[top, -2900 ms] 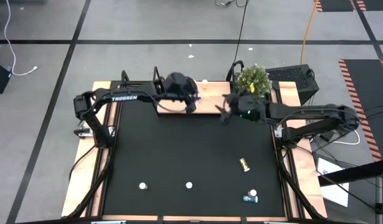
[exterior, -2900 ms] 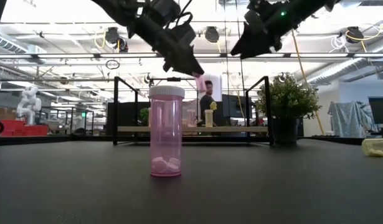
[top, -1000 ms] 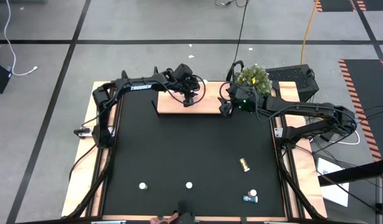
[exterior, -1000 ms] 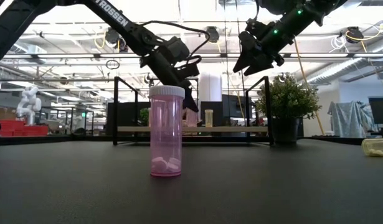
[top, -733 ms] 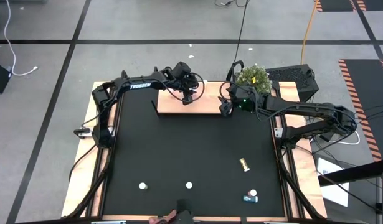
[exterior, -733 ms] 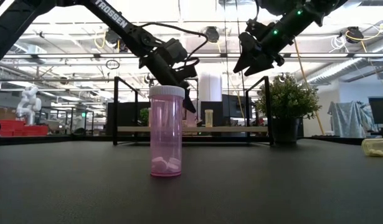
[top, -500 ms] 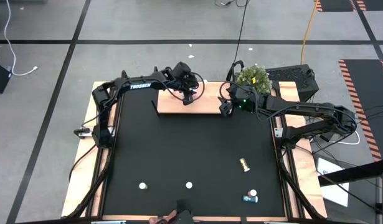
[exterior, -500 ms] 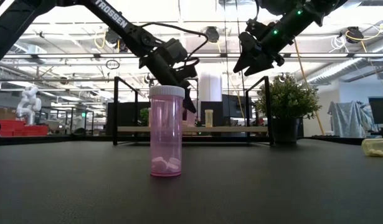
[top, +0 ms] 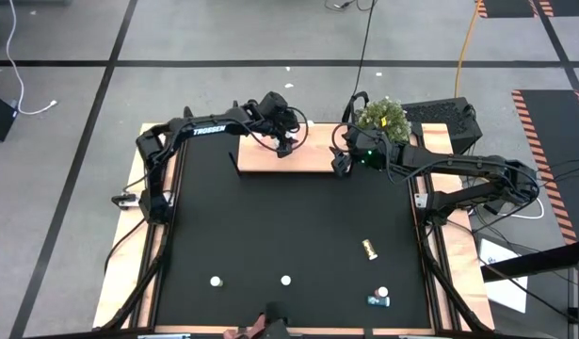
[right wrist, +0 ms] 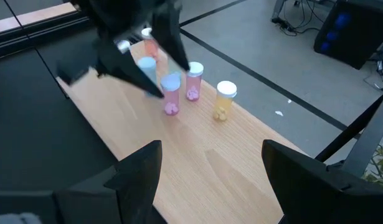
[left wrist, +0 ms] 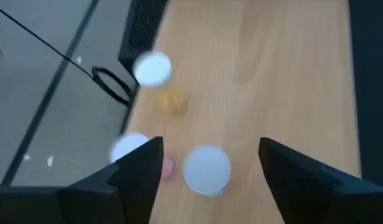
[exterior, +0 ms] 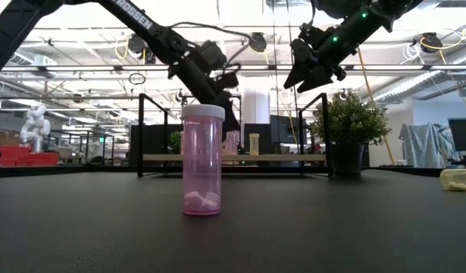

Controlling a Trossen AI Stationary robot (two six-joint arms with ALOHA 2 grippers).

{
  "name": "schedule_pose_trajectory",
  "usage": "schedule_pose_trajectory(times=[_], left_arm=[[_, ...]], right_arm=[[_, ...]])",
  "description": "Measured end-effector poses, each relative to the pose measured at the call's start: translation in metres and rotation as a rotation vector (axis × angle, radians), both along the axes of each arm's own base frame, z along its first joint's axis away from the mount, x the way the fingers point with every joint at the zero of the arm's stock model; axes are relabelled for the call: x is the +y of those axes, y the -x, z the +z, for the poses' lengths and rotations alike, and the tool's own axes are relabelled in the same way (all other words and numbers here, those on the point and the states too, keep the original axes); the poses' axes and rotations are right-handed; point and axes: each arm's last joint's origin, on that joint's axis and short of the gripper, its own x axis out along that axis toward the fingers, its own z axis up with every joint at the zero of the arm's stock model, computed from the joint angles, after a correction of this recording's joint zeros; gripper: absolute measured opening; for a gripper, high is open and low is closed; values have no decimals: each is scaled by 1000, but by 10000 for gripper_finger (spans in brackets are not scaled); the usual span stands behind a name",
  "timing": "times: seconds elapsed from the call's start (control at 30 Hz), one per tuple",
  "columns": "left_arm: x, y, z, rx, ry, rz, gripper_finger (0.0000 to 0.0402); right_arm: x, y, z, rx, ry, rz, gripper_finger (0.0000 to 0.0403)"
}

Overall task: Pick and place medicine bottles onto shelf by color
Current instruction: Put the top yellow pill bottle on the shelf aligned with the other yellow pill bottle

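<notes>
The light-wood shelf [top: 298, 158] lies at the table's far edge. On it stand two pink bottles [right wrist: 171, 94] [right wrist: 194, 81], a yellow one [right wrist: 224, 99] and others behind them. My left gripper [top: 283, 143] is open and hovers over the shelf's left half. Its fingers stand on either side of a white-capped bottle [left wrist: 207, 169] without touching it. My right gripper [top: 340, 163] is open and empty above the shelf's right end. A pink bottle [exterior: 202, 163] stands upright on the black mat near the low camera.
On the mat near the front are two upright bottles with white caps [top: 215, 281] [top: 285, 280], a lying yellow bottle [top: 369, 250] and a teal one [top: 377, 300]. A potted plant [top: 381, 118] stands at the far right. A person's hand [top: 247, 332] shows at the near edge.
My left gripper has risen a little above the shelf; a pink bottle now shows standing under it. My right gripper has kept still.
</notes>
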Motion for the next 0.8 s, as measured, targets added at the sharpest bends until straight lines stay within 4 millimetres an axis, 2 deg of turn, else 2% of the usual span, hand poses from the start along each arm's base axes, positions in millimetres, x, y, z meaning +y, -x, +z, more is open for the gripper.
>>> schedule_pose_trajectory(times=[0.27, 0.4, 0.5, 0.63, 0.8], left_arm=[[-21, 10, 42, -46, -36, -27, 311], [-44, 12, 64, -38, -115, -61, 325], [-66, 8, 74, -24, -183, -116, 327], [-99, -2, 79, -5, -245, -175, 319], [-143, -14, 78, 10, -266, -191, 306]], right_arm=[[12, 18, 15, -56, -94, 120, 270], [34, 31, 26, -23, -101, 476, 270], [51, 41, 26, 44, -100, 660, 270], [72, 57, 15, 236, -99, 958, 270], [95, 73, -6, 561, -55, 1317, 270]])
